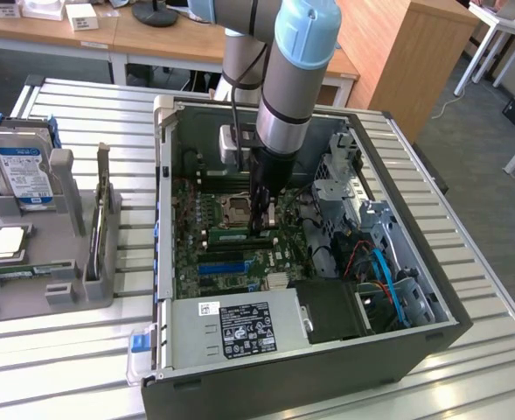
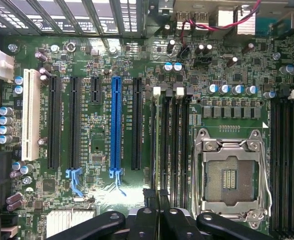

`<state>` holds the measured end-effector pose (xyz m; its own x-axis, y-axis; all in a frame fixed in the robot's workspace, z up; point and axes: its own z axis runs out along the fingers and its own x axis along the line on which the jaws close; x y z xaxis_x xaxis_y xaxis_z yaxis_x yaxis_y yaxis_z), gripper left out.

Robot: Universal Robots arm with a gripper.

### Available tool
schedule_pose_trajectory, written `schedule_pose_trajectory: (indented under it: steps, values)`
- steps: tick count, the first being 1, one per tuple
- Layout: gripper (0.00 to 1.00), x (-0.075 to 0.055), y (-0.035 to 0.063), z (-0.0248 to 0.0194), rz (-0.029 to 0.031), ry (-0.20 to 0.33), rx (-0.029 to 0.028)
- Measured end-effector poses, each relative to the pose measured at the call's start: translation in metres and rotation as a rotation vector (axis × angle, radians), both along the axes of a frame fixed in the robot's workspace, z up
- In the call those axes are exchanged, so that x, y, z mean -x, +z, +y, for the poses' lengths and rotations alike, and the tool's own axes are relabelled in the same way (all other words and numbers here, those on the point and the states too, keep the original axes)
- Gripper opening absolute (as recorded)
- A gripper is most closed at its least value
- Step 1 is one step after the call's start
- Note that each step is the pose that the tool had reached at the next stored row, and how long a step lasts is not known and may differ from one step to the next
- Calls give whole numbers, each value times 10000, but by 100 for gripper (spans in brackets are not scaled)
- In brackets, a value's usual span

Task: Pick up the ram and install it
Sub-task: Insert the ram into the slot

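One stick: long thin green ram [image 1: 233,234] upright on green motherboard [image 2: 102,150], beside silver processor socket [image 2: 230,175].
Fingers: black fingers [image 2: 147,212] pinched narrow, over its end.
Axis: stick runs toward exterior view's left.

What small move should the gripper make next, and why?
Probably a gentle push straight down. The shut gripper stands over one end of the ram, which already lies along the memory slots beside the CPU socket. Whether the ram is fully seated I cannot tell.
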<state>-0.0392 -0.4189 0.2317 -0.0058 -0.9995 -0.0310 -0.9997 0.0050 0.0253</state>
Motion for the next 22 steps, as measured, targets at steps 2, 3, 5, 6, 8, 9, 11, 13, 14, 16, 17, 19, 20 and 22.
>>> schedule_pose_trajectory:
  steps: [2,3,5,6,8,9,11,13,14,16,17,19,20,22]
  values:
    - [12,0,-4,0,-1,0,0]
    - [12,0,-4,1,0,0,0]
    - [12,0,-4,1,0,0,-1]
    - [12,0,-4,1,-1,0,-1]
    - [12,-1,-6,-4,-2,1,-4]
    - [12,0,-5,-4,-1,0,-3]
    - [12,0,-5,-5,-1,0,-2]
    - [12,0,-5,-5,-1,0,-1]
    - [12,0,-8,-6,-1,0,-1]
    - [12,0,-12,-6,0,0,1]
    - [12,0,-13,-6,0,0,0]
    - [12,0,-14,-5,-1,0,-1]
    - [12,0,-14,-5,0,0,-1]
    - [12,0,-14,-5,0,0,-1]
